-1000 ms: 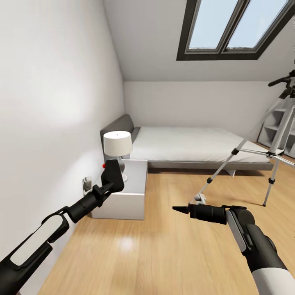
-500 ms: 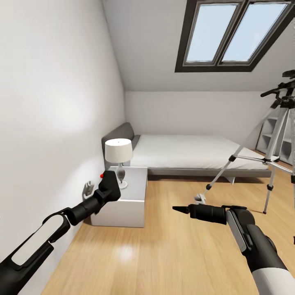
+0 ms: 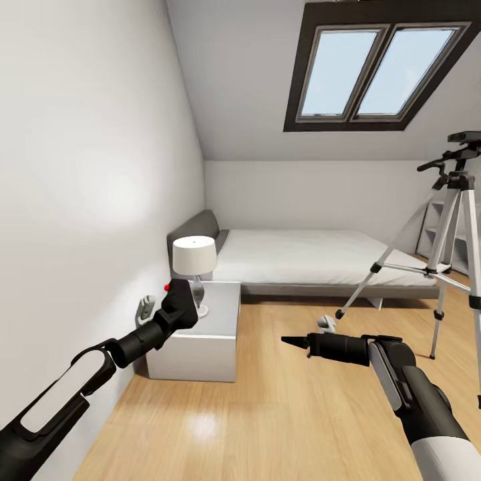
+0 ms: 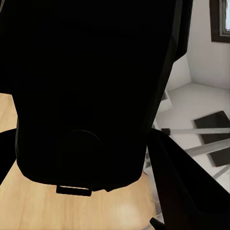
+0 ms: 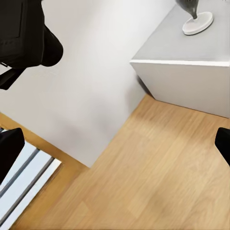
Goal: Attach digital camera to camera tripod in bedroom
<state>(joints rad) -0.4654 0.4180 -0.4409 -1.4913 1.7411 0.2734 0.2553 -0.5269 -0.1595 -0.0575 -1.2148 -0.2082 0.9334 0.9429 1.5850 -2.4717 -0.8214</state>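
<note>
the view has tilted up — more of the camera tripod (image 3: pixel 449 254) shows now; left end effector (image 3: pixel 178 306) still grips the digital camera (image 3: pixel 180 302), right end effector (image 3: pixel 292 342) narrow, empty.

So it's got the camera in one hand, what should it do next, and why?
Probably roll toward the camera tripod at the right. The left gripper holds the digital camera by the nightstand, well short of the tripod's bare head across open floor.
</note>
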